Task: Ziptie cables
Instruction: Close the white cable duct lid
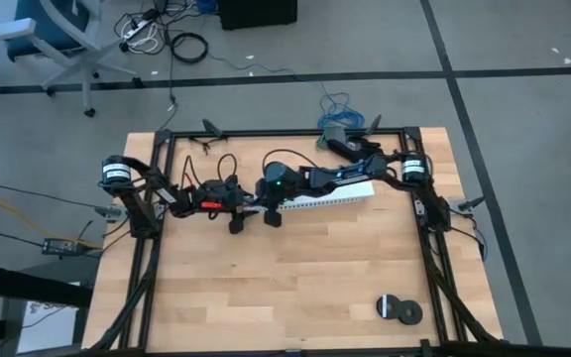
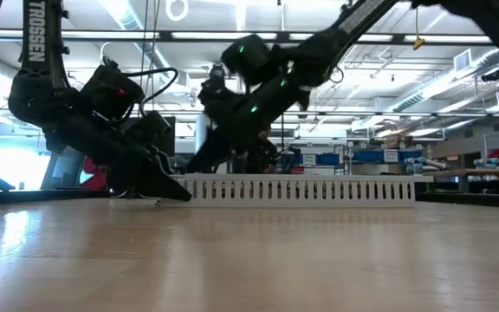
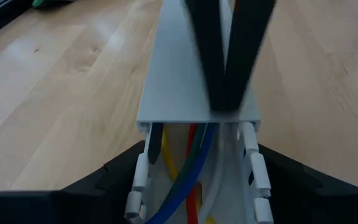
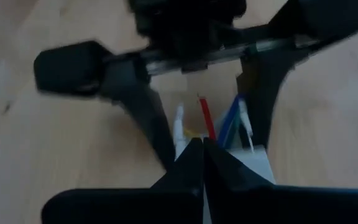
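Note:
A white slotted channel (image 1: 335,195) lies on the wooden table, with a flat lid (image 3: 179,81) on top. The cables (image 3: 185,186), thin blue, yellow, red and green wires, run inside it and show at its uncovered end (image 4: 207,121). My left gripper (image 3: 201,171) reaches in from the table's left, its fingers standing on the two sides of that end. My right gripper (image 4: 202,149) comes from the right, slanting down. It is shut, and its tips (image 3: 224,102) are at the lid's end. My left gripper has the channel's uncovered end between its two fingers (image 3: 126,177), one finger against each slotted side wall (image 3: 140,171). The fingers come nearly level from the table's left and lie along the channel. The channel stays flat on the table (image 2: 301,189). My right gripper's shut tips stand at the lid's end edge (image 3: 229,115), pointing down at a slant from the right. Whether they touch the lid I cannot tell.
Two black tape rolls (image 1: 399,309) lie near the table's front right corner. A black frame (image 1: 295,132) runs around the table's edges. The wide near half of the tabletop (image 1: 295,288) holds nothing else. A blue cord bundle (image 1: 343,107) lies on the floor beyond the far edge.

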### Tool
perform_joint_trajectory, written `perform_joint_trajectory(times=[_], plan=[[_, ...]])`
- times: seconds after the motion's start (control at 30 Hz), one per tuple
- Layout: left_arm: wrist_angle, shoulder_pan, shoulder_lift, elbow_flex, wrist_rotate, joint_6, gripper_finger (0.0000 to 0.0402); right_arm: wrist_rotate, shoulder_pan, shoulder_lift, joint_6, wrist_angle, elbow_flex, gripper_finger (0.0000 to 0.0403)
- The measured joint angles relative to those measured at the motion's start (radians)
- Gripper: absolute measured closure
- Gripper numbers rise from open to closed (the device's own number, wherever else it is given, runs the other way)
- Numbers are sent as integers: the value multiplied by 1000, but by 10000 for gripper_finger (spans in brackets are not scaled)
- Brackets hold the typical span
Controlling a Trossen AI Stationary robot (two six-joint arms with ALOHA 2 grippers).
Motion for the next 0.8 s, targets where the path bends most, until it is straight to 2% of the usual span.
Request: perform_joint_trajectory(times=[0.2, 0.3, 0.4, 0.5, 0.57, 0.67, 0.8], plan=[[-5, 0, 0, 0, 3, 0, 143, 143, 35, -178, -41, -38, -99, 403], [-6, -1, 0, 0, 2, 0, 143, 195, 29, -249, 26, -84, -200, 403], [-4, -1, 0, 0, 3, 0, 143, 196, 0, -266, 107, -86, -283, 403], [-3, -1, 0, -1, 5, 0, 143, 68, -33, -172, 164, 28, -279, 403], [-3, 0, 0, -1, 6, 0, 143, -19, -42, -69, 169, 108, -203, 403], [-2, -1, 0, -1, 6, -1, 143, -40, -35, 29, 130, 101, -69, 403], [-2, -1, 0, -1, 6, -9, 143, 3, -13, 14, 41, 72, -29, 403]])
